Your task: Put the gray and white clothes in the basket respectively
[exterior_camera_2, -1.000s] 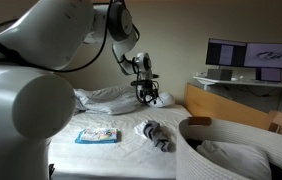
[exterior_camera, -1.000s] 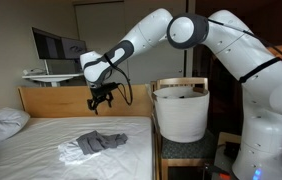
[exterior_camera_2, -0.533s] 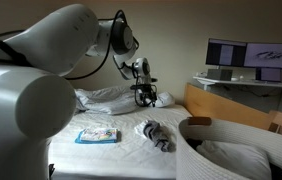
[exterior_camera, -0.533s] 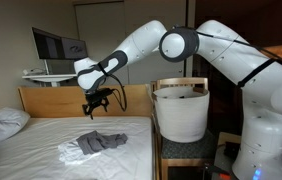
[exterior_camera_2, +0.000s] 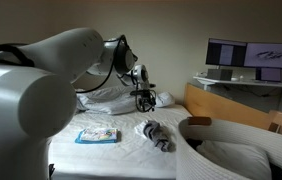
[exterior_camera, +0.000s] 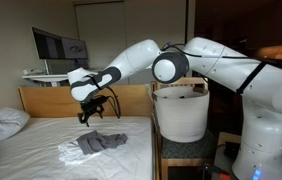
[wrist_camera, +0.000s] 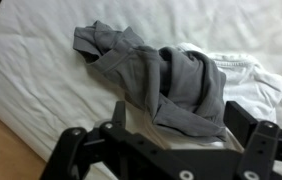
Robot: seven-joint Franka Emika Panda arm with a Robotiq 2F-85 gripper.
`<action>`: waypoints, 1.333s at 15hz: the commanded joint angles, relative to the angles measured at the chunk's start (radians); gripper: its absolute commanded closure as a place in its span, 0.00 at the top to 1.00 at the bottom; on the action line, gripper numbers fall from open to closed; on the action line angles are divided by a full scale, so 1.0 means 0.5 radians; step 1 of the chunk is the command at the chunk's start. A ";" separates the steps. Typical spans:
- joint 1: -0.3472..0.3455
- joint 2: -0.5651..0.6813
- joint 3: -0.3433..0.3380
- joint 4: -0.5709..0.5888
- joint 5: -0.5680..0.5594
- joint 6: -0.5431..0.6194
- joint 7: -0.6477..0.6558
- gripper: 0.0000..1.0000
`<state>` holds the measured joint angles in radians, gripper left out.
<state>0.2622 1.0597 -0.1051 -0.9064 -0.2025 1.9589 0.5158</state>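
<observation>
The gripper [exterior_camera: 89,113] hangs empty, jaws spread wide. Below it, outside the tapered, soft-sided white basket [exterior_camera: 181,115], the rumpled dark gray garment [wrist_camera: 156,75] lies draped across the crumpled white garment [wrist_camera: 246,75] on a wrinkled bedsheet [wrist_camera: 41,60].

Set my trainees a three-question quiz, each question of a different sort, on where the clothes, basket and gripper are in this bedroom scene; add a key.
1. True or false: the dark gray rumpled garment lies partly over the white rumpled garment.
2. The gripper is: A shut on cloth; B open above the clothes; C pressed flat on the mattress.
3. Fill in: both garments lie on the ___, outside the tall round white soft-sided basket.
Key: 1 true; 2 B; 3 bed.
</observation>
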 commanded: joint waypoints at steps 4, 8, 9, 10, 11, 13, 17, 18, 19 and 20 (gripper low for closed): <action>-0.030 0.382 -0.067 0.605 -0.048 -0.268 -0.323 1.00; -0.049 0.497 -0.112 0.798 -0.023 -0.568 -0.267 1.00; -0.033 0.425 -0.095 0.636 -0.009 -0.406 -0.276 1.00; -0.036 0.451 -0.106 0.682 -0.009 -0.468 -0.275 1.00; -0.040 0.466 -0.109 0.713 -0.009 -0.494 -0.275 1.00; -0.044 0.476 -0.110 0.742 -0.009 -0.510 -0.275 1.00; -0.048 0.550 -0.087 0.779 0.005 -0.397 -0.288 1.00; -0.042 0.580 -0.088 0.786 0.000 -0.378 -0.284 1.00; -0.038 0.609 -0.090 0.792 0.003 -0.356 -0.248 1.00; -0.034 0.637 -0.092 0.798 0.002 -0.338 -0.233 1.00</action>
<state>0.2436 1.3314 -0.1528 -0.5331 -0.2052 1.7558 0.3789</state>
